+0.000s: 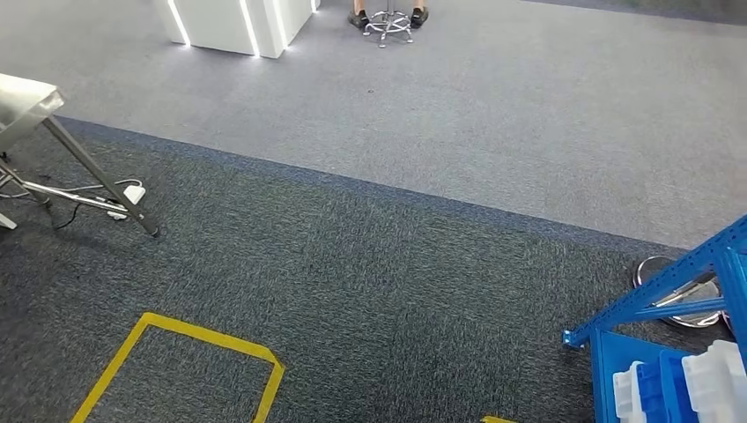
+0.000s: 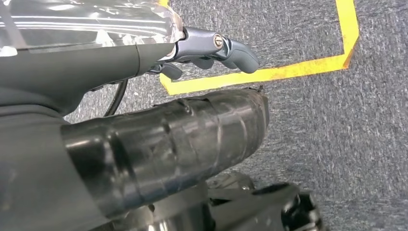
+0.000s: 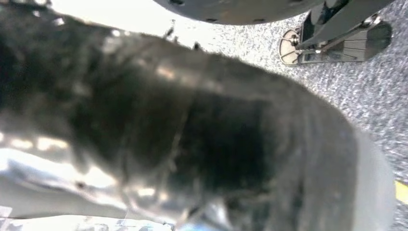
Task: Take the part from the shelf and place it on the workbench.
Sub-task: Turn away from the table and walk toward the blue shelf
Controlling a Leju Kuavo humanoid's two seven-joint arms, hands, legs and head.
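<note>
Ahead, in the head view, the blue shelf (image 1: 656,295) cuts into the lower right corner. White and blue bins sit on it, cropped by the frame edge, so their long axis and heading cannot be read. A steel table (image 1: 22,101) slants in at far left, and yellow tape (image 1: 189,335) marks the dark carpet (image 1: 370,264).

From the left wrist, the left hand (image 2: 192,130) shows its dark ribbed cover, with grey fingers (image 2: 235,53) reaching over the tape. They hold nothing.

From the right wrist, the right hand (image 3: 192,134) is a dark blur. Its fingers and grip cannot be made out.
</note>
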